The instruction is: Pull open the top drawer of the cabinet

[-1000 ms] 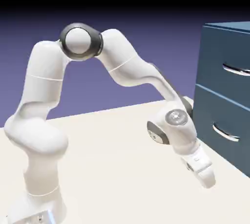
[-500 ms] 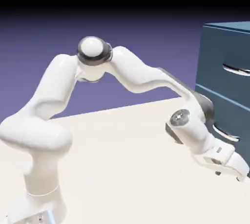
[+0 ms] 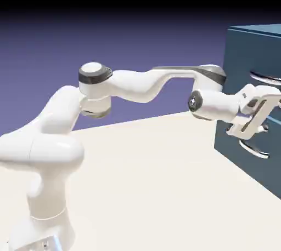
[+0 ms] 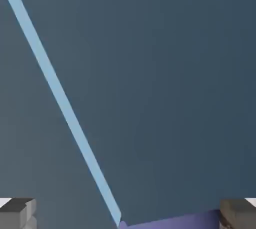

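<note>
The cabinet (image 3: 237,47) is a tall dark blue box at the exterior view's right edge. Its top drawer (image 3: 246,66) is closed and carries a curved silver handle (image 3: 268,79). My gripper (image 3: 265,116) is open and holds nothing. It hovers in front of the cabinet, just below that handle and above the lower drawer's handle (image 3: 254,149). In the hand view the gripper (image 4: 127,217) faces flat dark blue cabinet panels (image 4: 165,88) crossed by a pale blue edge (image 4: 60,98). Both grey fingertips (image 4: 17,213) show far apart, and no handle is visible there.
The lower drawer front (image 3: 258,176) sits flush beneath the top one. The cream table (image 3: 153,189) spreads below the outstretched arm (image 3: 137,85). A thin violet strip of backdrop (image 4: 170,221) shows at the bottom of the hand view.
The arm has swung up and to the right, lifting the hand from near the tabletop to the cabinet front between the two handles. The jaws stayed open.
</note>
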### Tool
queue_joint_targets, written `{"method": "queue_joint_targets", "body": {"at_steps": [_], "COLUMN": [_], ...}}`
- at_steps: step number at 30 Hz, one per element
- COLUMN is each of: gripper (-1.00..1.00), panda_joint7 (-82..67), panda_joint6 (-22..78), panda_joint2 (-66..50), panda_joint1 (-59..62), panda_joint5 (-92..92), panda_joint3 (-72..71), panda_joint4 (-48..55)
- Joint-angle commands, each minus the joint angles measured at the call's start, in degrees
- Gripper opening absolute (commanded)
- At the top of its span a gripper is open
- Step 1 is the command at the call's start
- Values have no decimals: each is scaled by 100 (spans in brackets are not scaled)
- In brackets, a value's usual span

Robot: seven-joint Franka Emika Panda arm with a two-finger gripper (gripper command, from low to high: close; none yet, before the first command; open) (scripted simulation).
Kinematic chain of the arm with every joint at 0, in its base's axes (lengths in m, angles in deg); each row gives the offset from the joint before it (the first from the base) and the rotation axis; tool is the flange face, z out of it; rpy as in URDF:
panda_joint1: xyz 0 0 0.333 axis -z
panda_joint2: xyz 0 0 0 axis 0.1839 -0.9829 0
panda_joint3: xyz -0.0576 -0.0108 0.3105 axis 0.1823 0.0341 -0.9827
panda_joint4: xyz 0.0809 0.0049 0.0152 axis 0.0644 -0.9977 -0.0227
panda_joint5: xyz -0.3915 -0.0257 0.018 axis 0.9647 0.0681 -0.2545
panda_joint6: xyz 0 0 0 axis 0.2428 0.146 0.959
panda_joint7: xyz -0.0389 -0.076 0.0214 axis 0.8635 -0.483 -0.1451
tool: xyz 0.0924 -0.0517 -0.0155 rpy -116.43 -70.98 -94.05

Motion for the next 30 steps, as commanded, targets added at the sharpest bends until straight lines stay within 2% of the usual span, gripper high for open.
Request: {"method": "queue_joint_targets", "body": {"at_steps": [1, 5, 12, 13, 30], "gripper": [0, 0, 0, -100, -100], "panda_joint7": [-249, -923, -685, -685, -1140], "panda_joint6": [47, 174, -316, -316, 784], "panda_joint2": [-183, -679, -670, -670, -748], "panda_joint1": [-102, -378, 505, 505, -1715], "panda_joint5": [-249, -922, -867, -867, -854], "panda_joint3": [155, 572, 471, 471, 799], "panda_joint4": [92, 340, 1717, 1717, -1605]}}
